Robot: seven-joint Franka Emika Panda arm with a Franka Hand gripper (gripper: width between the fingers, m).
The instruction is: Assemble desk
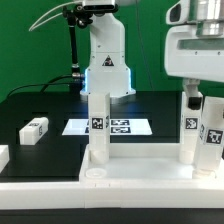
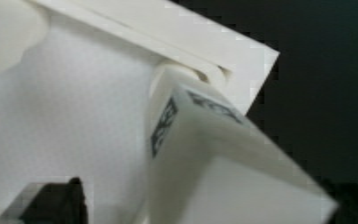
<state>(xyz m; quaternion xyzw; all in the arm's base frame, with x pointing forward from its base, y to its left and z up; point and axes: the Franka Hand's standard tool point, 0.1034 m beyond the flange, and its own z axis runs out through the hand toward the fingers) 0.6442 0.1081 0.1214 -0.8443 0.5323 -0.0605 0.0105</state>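
Note:
The white desk top (image 1: 50, 182) lies flat at the front of the exterior view. Three tagged white legs stand upright on it: one near the middle (image 1: 99, 128) and two at the exterior view's right (image 1: 189, 138) (image 1: 213, 136). A loose leg (image 1: 34, 129) lies on the black table at the exterior view's left. My gripper (image 1: 195, 98) hangs just over the two right legs. In the wrist view its dark fingertips (image 2: 55, 203) stand wide on either side of a tagged leg (image 2: 190, 125) rising from the desk top (image 2: 78, 110). The gripper (image 2: 208, 208) is open, with a gap only on the left side of the leg.
The marker board (image 1: 110, 126) lies flat behind the desk top. The arm's base (image 1: 105, 60) stands at the back. A white part (image 1: 3, 157) shows at the exterior view's left edge. A white rail (image 1: 100, 205) runs along the front.

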